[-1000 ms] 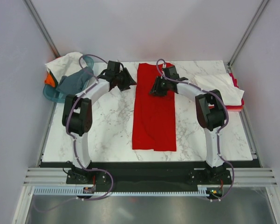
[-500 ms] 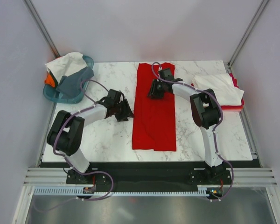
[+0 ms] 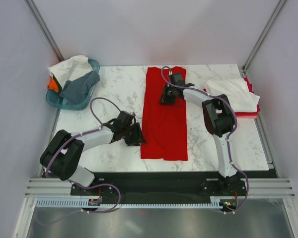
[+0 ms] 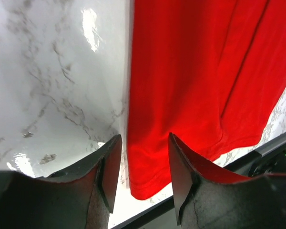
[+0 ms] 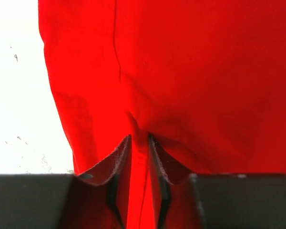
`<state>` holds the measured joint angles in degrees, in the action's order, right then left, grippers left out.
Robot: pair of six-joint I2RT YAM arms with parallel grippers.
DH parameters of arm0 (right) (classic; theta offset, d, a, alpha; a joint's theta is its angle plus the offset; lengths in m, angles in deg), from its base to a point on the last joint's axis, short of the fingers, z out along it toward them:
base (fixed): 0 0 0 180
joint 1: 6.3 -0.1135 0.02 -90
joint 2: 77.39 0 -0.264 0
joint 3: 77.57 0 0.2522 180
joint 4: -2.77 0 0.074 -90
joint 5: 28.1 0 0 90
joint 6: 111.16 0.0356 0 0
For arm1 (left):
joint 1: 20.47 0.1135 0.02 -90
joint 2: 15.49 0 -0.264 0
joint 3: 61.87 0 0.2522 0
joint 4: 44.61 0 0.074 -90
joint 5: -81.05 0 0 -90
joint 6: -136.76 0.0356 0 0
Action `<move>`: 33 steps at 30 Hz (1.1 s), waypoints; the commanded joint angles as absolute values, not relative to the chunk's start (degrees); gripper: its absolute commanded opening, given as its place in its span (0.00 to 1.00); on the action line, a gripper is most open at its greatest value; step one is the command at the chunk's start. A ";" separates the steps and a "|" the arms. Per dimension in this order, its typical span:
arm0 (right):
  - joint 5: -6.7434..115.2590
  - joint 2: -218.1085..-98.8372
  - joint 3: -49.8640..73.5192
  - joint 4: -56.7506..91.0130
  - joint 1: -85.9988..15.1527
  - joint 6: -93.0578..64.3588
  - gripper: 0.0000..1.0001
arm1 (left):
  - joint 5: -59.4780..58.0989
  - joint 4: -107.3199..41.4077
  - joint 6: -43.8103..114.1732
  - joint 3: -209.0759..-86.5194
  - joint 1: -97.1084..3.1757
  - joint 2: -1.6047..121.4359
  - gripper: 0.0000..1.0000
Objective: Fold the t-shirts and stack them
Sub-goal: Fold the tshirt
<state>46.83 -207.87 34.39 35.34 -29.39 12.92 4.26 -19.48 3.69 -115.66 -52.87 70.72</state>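
Note:
The bright red t-shirt (image 3: 164,116) lies as a long folded strip down the middle of the marble table (image 3: 109,99). My left gripper (image 3: 136,135) is low at the strip's left edge, near its front left corner. In the left wrist view it (image 4: 144,143) is open, and its fingers straddle that edge of the red cloth (image 4: 181,81). My right gripper (image 3: 168,95) rests on the far half of the strip. In the right wrist view it (image 5: 140,139) is shut on a raised ridge of the red t-shirt (image 5: 181,71).
A teal basket (image 3: 59,103) at the back left holds a white tee (image 3: 69,67), a grey one (image 3: 82,84) and an orange one (image 3: 51,84). At the back right a folded white tee (image 3: 233,94) lies on a red one (image 3: 251,113). The dark front table edge (image 4: 271,148) is close.
My left arm has swung from beside the basket toward me, down to the red shirt's front left edge. My right gripper has narrowed onto a pinch of the red cloth.

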 commanded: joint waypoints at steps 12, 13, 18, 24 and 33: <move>47.22 -207.91 36.39 35.87 -29.76 12.50 0.02 | 6.70 -19.95 -0.61 -107.72 -56.77 67.31 0.34; 47.22 -207.82 36.39 35.87 -29.68 12.59 0.01 | 6.52 -19.95 -0.79 -107.45 -56.85 67.30 0.28; 47.40 -207.03 36.48 35.96 -29.68 12.85 0.00 | 6.69 -20.04 -1.05 -106.31 -56.85 66.08 0.02; 48.19 -204.84 36.13 37.36 -28.97 12.50 0.00 | 9.06 -19.52 -0.70 -105.95 -56.77 64.58 0.02; 48.19 -203.52 35.78 38.95 -28.71 12.32 0.00 | 9.86 -18.28 -0.61 -105.25 -56.68 62.47 0.02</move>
<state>46.98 -207.45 34.39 38.51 -29.19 12.66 7.96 -20.57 -0.68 -105.82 -56.48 63.38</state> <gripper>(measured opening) 0.007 0.033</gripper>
